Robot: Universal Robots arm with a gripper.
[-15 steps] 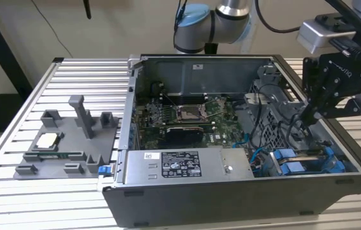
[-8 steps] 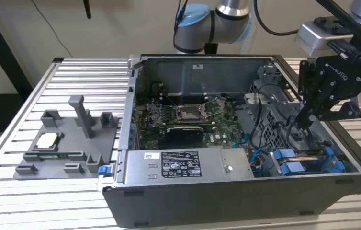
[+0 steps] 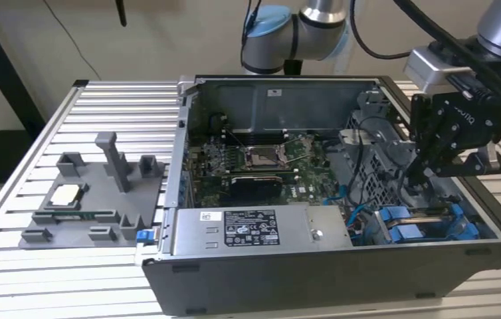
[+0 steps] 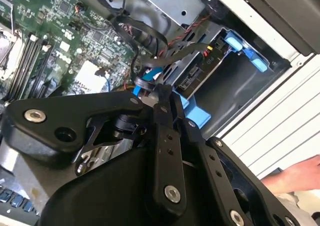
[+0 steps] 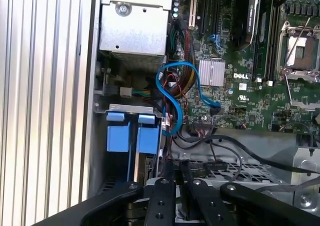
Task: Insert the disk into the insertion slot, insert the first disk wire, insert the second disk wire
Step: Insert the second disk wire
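Working inside computer case (image 3: 339,266), tool (image 4: 161,94) clenched on blue wire (image 4: 145,79) near disk (image 5: 148,136), 5 o'clock corner; seating needs straight, gentle push.

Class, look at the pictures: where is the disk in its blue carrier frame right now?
The disk sits in the insertion slot at the case's front corner, on the exterior view's right, beside the power supply and below the gripper.

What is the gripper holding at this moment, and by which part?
It cannot be told. The gripper reaches down into the computer case among the cables beside the blue drive carriers; whether it grips a wire is hidden.
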